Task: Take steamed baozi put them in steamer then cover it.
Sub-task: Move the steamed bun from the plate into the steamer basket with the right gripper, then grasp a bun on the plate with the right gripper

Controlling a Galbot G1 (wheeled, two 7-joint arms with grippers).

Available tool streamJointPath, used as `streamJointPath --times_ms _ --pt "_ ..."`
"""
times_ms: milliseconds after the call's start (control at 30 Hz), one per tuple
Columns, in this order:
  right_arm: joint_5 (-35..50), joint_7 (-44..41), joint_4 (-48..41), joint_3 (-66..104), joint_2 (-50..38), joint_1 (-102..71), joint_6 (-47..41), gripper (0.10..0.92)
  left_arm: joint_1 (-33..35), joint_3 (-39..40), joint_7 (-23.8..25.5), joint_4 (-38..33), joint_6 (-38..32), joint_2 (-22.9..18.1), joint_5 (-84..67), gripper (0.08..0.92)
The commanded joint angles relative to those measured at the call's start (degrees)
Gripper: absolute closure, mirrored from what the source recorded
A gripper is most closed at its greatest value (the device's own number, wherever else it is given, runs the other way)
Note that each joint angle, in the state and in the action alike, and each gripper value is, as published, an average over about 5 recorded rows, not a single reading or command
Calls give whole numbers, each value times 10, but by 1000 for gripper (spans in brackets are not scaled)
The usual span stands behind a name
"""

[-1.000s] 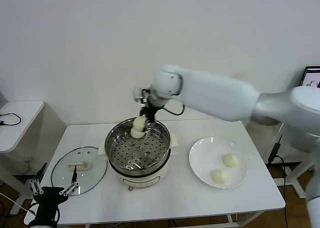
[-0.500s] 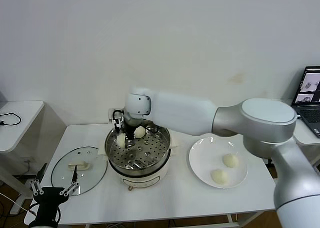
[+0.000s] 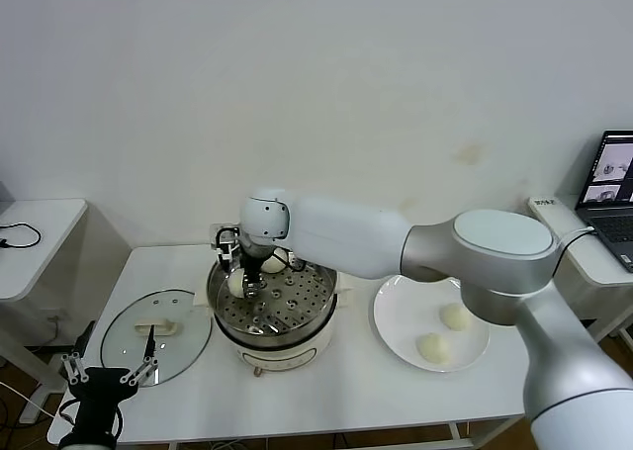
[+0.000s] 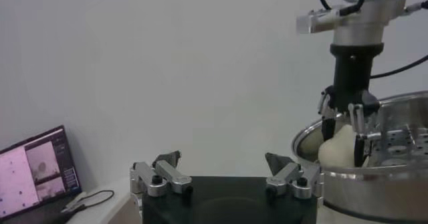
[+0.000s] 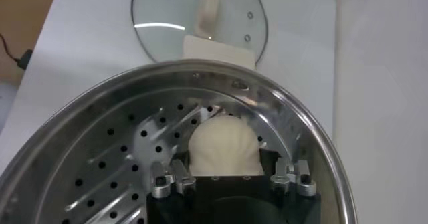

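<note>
Table (image 3: 326,401) before us. Steamer (image 3: 273,312) at middle. Lid (image 3: 156,321) flat on table left of steamer; plate (image 3: 431,321) right of it. We see two buns (image 3: 456,316) on plate, two more (image 3: 237,283) in steamer, at its rear left. Right gripper (image 3: 247,284) inside steamer over left one. Left gripper (image 3: 102,378) near table's front left corner.

- Four cream-white steamed baozi: one (image 3: 236,283) at the steamer tray's 9 o'clock edge, one (image 3: 274,264) near 12 o'clock, two (image 3: 456,315) (image 3: 432,346) outside, at the steamer's 3 o'clock.
- Shiny steel steamer (image 3: 318,316), perforated tray exposed, uncovered, on its white base.
- Clear glass cover (image 3: 156,333), cream handle up, flat at the steamer's 9 o'clock.
</note>
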Motion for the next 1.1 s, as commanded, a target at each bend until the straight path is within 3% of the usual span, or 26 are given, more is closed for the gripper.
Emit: streamJointPath --times_ms 33,200,367,733,1100 --pt "-5 2 -12 3 7 -7 1 306 0 0 0 0 0 0 0 177" --pt "-22 -41 6 10 -12 17 21 211 0 0 0 -1 1 -1 1 177" --pt "-38 -111 61 20 -75 69 70 203 1 0 1 0 1 0 0 177" --pt "-87 -208 245 7 -359 156 157 203 0 3 2 -6 3 7 -1 177" --pt "-198 -225 367 1 -600 75 198 202 4 25 2 -5 3 6 12 177"
